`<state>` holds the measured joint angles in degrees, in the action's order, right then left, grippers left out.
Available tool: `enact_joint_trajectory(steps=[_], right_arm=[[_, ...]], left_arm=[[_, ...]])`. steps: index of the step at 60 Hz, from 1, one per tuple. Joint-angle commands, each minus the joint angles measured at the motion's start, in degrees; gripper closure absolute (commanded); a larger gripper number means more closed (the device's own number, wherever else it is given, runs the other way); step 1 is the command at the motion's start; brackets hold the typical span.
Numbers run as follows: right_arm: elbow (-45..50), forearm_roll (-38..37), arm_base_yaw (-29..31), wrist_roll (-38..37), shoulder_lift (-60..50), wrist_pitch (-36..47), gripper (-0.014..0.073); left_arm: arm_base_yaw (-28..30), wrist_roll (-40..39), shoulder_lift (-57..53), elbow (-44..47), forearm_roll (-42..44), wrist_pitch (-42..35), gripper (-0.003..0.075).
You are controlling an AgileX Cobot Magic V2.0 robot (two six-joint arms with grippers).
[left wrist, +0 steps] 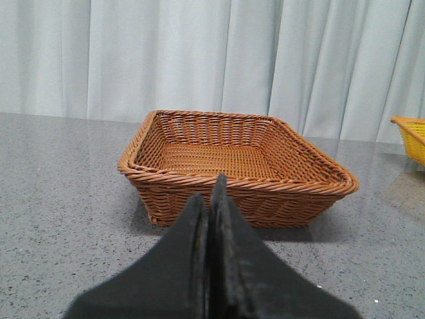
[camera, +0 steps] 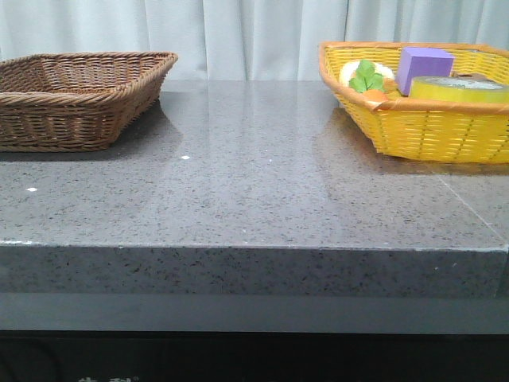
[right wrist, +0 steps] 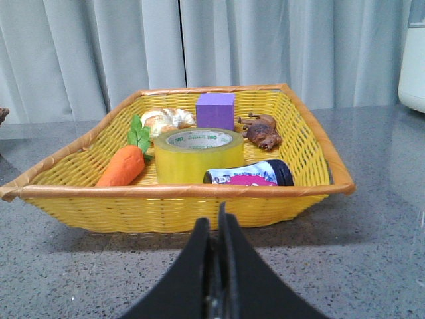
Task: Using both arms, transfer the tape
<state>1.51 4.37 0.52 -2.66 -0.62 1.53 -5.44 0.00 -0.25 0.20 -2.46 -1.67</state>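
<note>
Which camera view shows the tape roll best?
The right wrist view: the tape stands whole in the yellow basket. The front view shows only its top above the rim; the left wrist view shows none.

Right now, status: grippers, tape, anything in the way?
Left gripper shut, right gripper shut, both empty. Tape in yellow basket, carrot and bottle crowding it.

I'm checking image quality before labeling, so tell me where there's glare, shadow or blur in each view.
Front view: the table shows soft glare and basket reflections; sharp overall. Left wrist view: the brown basket is sharp with a shadow beside it, the shut left end effector blurred. Right wrist view: the tape is clear, the shut right end effector soft.
</note>
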Motion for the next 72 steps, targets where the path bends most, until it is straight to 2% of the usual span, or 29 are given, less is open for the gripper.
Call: enact_joint_trajectory(steps=[1,17,23,31,42,56,65,72], right_arm=[[-0.36,-0.62,-0.13,0.33,-1.26,4.97,0.0661],[-0.4,-0.62,-0.13,0.33,-1.26,6.65,0.0661],[-2.27,-0.62,-0.13,0.33,-1.26,8.27,0.0661],[-8.13,-0.62,-0.07,0.33,-1.26,6.23,0.0661],[-19.05,-0.75,-0.07,0.44,0.01,-2.14,0.0661],[-33.69,-0.87,-0.07,0.44,9.38,-14.78,0.0661],[-41.44,-0.87,-0.07,0.44,18.23,-23.39,0.0661],[-45.08,-0.87,-0.07,0.44,24.83,-29.5,0.0661]], left_arm=[[-0.43,-0.57,-0.95,0.44,-0.4,-4.34,0.0741],[-0.43,-0.57,-0.95,-0.34,-0.4,-4.8,0.0741],[-0.43,-0.57,-0.95,-3.58,-1.81,-4.46,0.0741],[-0.43,-0.57,-0.43,-11.65,-1.81,-1.66,0.0741],[-0.43,-0.57,4.58,-25.37,-1.26,7.49,0.0741],[-0.43,-0.57,16.71,-40.21,-1.26,19.79,0.0741],[-0.43,-0.57,24.22,-45.78,-1.26,26.63,0.0741],[-0.43,-0.57,28.79,-46.42,-1.26,28.79,0.0741]])
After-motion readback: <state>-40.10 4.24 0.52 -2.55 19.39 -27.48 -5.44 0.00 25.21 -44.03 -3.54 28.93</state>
